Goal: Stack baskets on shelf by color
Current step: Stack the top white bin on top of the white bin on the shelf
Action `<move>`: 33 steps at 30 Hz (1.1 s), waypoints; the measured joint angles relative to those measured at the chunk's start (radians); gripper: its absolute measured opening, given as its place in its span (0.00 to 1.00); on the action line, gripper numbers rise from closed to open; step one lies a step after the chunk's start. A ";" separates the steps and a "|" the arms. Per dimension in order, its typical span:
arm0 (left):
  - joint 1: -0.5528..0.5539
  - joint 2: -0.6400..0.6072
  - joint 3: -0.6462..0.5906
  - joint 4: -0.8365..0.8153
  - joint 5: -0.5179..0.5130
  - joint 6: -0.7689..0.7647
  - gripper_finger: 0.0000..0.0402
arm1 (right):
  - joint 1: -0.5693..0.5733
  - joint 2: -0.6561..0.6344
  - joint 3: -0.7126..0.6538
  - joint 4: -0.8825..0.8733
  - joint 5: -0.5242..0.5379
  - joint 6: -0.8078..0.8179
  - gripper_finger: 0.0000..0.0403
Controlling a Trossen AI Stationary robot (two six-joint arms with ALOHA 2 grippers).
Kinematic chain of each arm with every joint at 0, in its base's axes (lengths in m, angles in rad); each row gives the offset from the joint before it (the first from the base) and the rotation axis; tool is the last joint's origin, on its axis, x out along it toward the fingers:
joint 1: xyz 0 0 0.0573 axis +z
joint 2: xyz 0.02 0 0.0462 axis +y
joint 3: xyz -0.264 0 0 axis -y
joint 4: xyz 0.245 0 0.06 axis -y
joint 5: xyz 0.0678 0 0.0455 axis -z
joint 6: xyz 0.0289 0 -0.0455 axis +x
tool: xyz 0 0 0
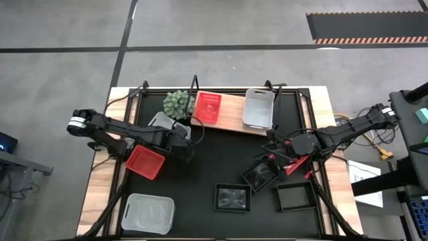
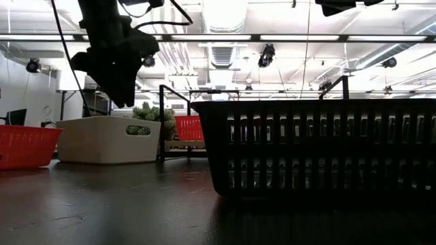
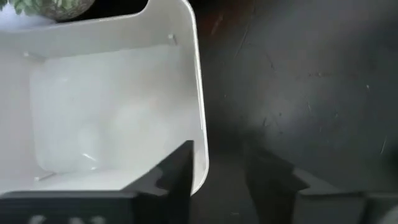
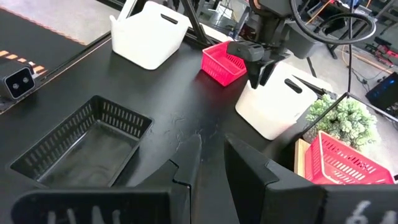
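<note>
My left gripper (image 3: 217, 165) is open and points down over a white basket (image 1: 162, 122) that rests on the black mat beside the green plant (image 1: 178, 102). One finger is inside its side wall (image 3: 200, 124) and one outside. The right wrist view shows this gripper (image 4: 261, 78) at the basket's rim. A red basket (image 1: 208, 107) and another white basket (image 1: 259, 107) stand on the wooden shelf (image 1: 231, 122). My right gripper (image 4: 211, 155) hovers open and empty above the mat, near a black basket (image 1: 259, 175). My left gripper comes from above, its fingers on either side of the white basket's side wall (image 3: 202, 165), near a corner. The basket stands flat on the mat. Whether the inner finger (image 3: 180, 171) touches the wall, I cannot tell.
On the mat lie a red basket (image 1: 145, 162) at the left, a white basket (image 1: 148, 213) at the near left corner, and two more black baskets (image 1: 232, 197) (image 1: 296, 196) along the near edge. The mat's middle is bare.
</note>
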 joint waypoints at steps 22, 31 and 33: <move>0.025 0.092 -0.085 0.124 -0.032 -0.011 0.48 | 0.000 0.001 -0.003 -0.025 0.008 0.022 0.15; 0.024 0.111 -0.085 0.147 0.031 0.016 0.48 | 0.000 0.001 -0.007 -0.028 0.008 0.026 0.15; 0.024 0.111 -0.085 0.150 0.035 0.021 0.47 | 0.000 0.001 -0.007 -0.027 0.008 0.026 0.15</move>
